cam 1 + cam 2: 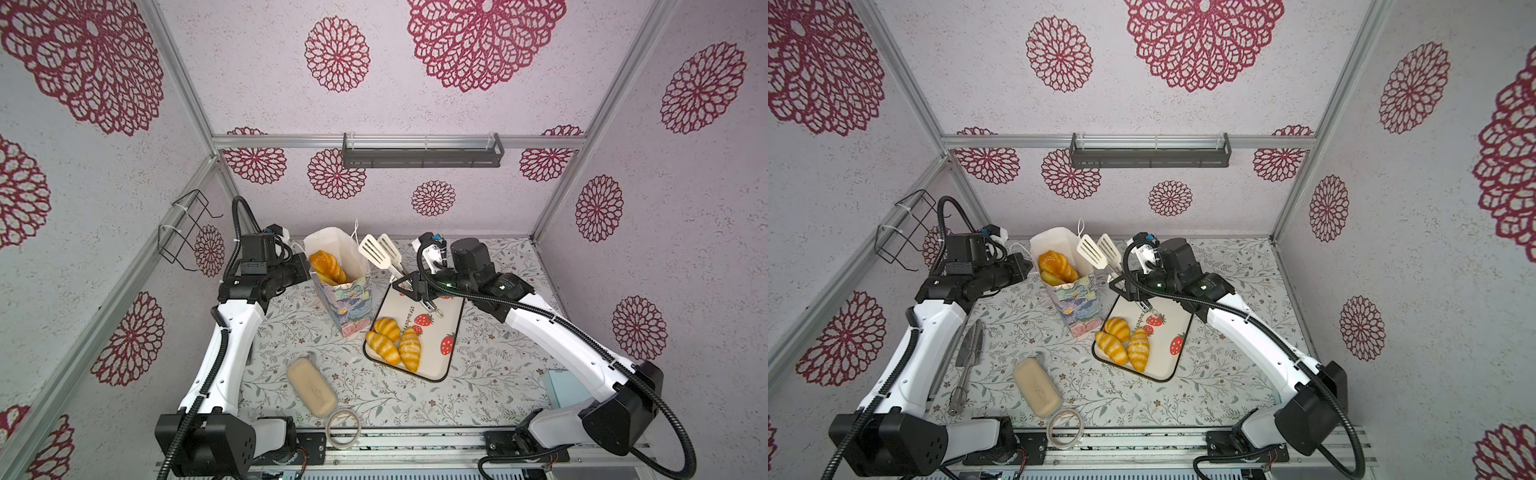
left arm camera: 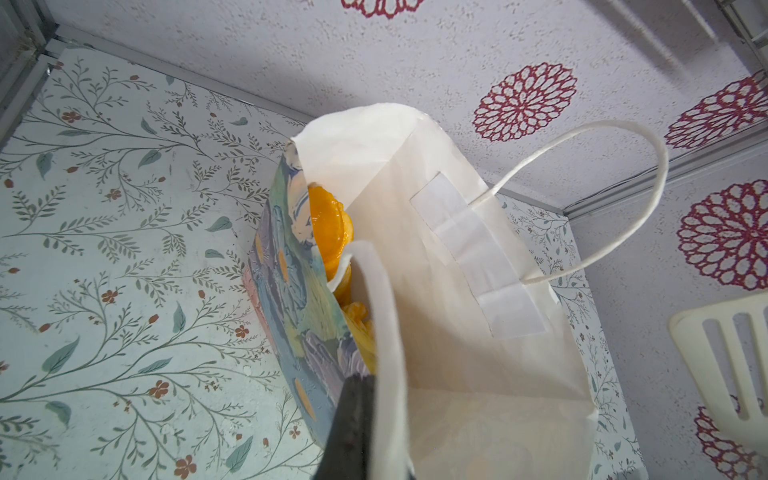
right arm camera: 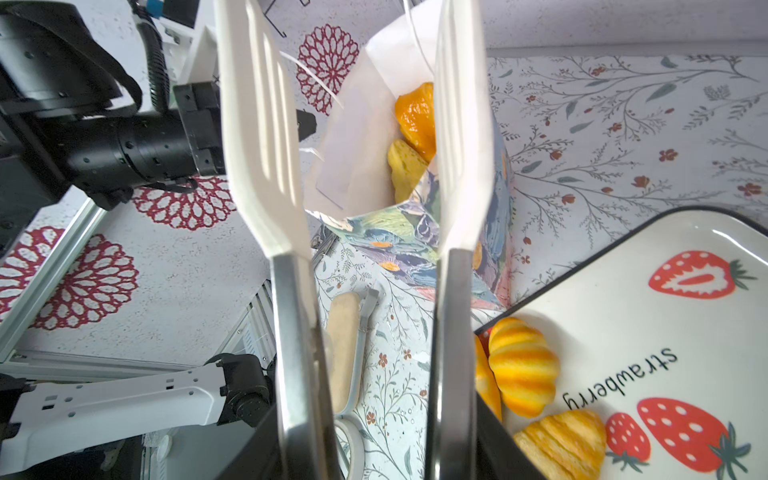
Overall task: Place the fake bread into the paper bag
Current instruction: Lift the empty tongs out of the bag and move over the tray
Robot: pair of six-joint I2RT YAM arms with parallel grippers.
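Observation:
The paper bag stands upright at mid-table, its white inside showing. Glossy orange fake bread lies inside it. Three striped croissants lie on the strawberry tray. My left gripper is shut on the bag's left rim. My right gripper holds white-bladed tongs. The blades stand apart with nothing between them, just right of the bag's mouth.
A pale beige block and a tape ring lie near the front edge. A pair of grey tongs lies by the left arm. A blue box sits front right. A wire rack hangs on the left wall, a dark shelf on the back wall.

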